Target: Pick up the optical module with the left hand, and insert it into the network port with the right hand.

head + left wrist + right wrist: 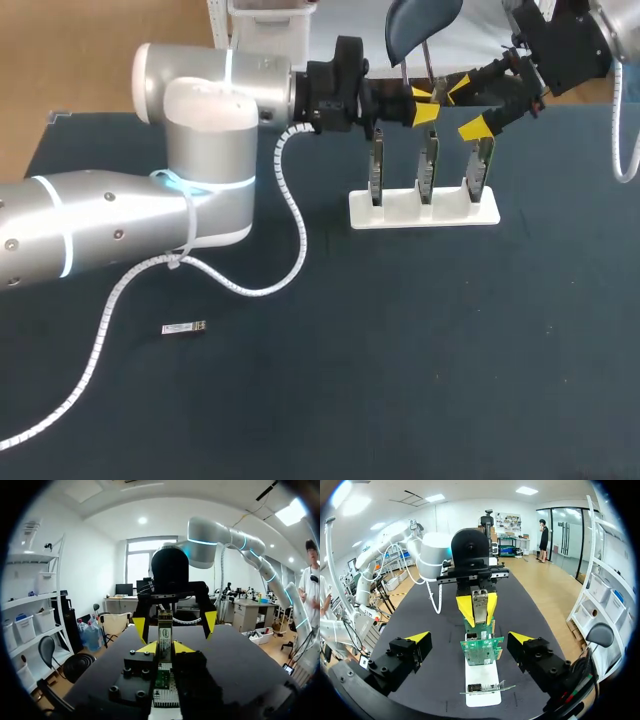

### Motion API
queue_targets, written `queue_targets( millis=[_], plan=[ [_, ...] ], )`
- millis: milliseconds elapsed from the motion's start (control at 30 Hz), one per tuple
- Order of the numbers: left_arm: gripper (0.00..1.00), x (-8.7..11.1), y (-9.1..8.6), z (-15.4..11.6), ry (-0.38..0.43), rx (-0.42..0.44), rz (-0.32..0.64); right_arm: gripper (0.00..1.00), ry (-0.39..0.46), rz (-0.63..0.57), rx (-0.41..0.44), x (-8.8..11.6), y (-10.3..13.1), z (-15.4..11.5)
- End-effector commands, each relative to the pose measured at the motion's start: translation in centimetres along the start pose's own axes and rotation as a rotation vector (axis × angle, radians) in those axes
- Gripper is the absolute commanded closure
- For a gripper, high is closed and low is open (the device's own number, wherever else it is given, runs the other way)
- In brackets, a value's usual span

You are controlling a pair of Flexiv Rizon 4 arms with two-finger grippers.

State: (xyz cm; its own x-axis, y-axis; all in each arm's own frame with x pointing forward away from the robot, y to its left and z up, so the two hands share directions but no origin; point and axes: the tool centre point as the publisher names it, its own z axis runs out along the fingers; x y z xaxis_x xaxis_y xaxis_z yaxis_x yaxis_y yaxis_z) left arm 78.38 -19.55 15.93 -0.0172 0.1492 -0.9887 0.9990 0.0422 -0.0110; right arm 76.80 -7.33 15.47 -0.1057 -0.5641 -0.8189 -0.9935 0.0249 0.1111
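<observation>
- Presently left gripper (165, 647) clamped on optical module (165, 629), upright between its tips
- Right gripper (470, 637) facing it, fingers spread wide, module just ahead
- Network cards (428, 172) in white stand (395, 214) below both grippers

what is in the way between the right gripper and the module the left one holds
Nothing visible. The module is clamped in the left gripper, and the open right gripper faces it with only air between them. The green cards stand lower, under that gap rather than in it.
</observation>
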Motion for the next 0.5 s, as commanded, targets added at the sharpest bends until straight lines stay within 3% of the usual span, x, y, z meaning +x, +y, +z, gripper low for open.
queue_targets(
  millis=[33,500],
  plan=[
    [1.00,0.16,-0.22,-0.12,0.012,0.000,-0.006,0.00,0.000,0.000,0.000,0.02,-0.03,0.03],
    [1.00,-0.02,-0.22,-0.16,-0.006,0.005,-0.023,0.00,0.000,0.000,0.000,0.02,-0.03,0.03]
  ],
)
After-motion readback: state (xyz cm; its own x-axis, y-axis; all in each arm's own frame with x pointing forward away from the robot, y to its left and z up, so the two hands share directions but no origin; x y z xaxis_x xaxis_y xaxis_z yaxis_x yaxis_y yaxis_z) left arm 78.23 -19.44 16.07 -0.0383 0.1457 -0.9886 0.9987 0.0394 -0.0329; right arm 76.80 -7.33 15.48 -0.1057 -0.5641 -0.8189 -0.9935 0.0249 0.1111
